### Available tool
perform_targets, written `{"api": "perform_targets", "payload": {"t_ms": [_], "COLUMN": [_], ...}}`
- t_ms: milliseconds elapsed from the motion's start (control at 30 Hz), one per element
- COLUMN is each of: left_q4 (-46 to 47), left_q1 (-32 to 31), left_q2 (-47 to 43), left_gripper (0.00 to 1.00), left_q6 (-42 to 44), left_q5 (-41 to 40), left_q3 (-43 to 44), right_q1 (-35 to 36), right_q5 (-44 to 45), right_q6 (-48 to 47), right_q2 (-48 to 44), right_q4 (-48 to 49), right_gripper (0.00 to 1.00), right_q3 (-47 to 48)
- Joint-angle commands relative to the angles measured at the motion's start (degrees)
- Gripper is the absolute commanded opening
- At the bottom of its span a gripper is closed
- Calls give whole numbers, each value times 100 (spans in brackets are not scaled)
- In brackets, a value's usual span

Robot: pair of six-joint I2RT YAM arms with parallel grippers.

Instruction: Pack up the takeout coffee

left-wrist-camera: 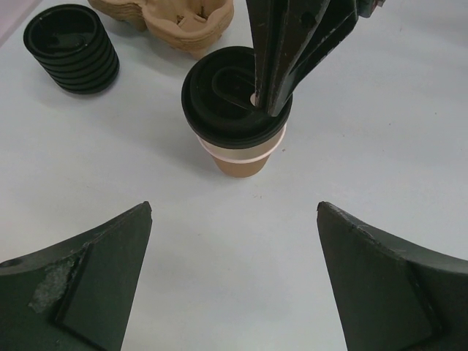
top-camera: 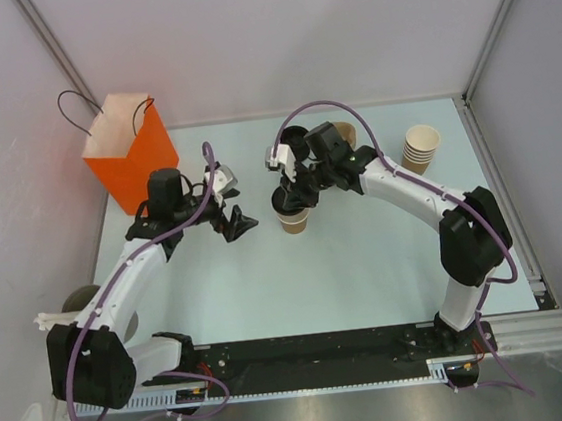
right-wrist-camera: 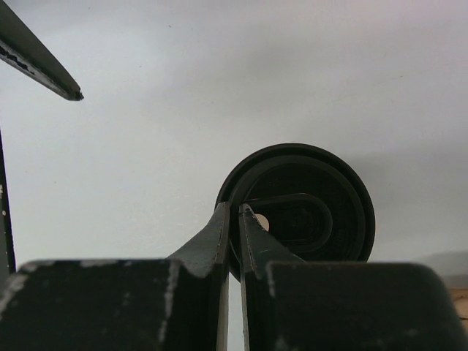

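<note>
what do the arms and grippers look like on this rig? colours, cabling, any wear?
The left arm and right arm both have white links, black joint housings and a purple cable looped along the outside. The left gripper has broad black wedge-shaped fingers, one with a scuffed grey patch. The right gripper is black too, tapering narrow, with edges worn pale.

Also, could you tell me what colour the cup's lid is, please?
The lid is black, on a tan cup; the left wrist view shows it best.
</note>
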Motion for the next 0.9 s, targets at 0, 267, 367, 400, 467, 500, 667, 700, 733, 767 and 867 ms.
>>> {"api": "perform_targets", "payload": {"t_ms": [0,267,367,400,467,500,667,700,733,767,867], "left_q4": [34,-10,-18,-27,-36,-45,-62,-62,-62,-62,-71], "left_q1": [-21,-21,-21,-21,-21,-21,-21,-21,-21,-12,-21], "left_q2": [48,30,30,39,39,39,13,4,-5,-5,-5], "left_gripper": [99,99,100,99,99,100,99,100,100,99,100], "left_q6": [113,140,149,149,157,166,184,184,184,184,201], "left_q5": [340,366,366,375,375,375,375,375,375,375,375], "left_q3": [73,65,65,65,73,65,65,56,56,56,47], "right_q1": [-35,-79,-70,-79,-79,-87,-140,-175,-210,-219,-254], "right_q5": [-40,-76,-49,-23,-40,-58,-189,-198,-233,-242,-260], "right_q6": [202,255,246,238,246,246,299,316,351,360,352], "right_q2": [-9,87,96,96,114,131,167,175,175,175,184], "right_q4": [364,444,453,461,453,453,505,523,575,584,593], "right_gripper": [0,0,0,0,0,0,0,0,0,0,0], "right_q3": [132,-1,-53,-62,-106,-124,-203,-212,-247,-256,-282]}}
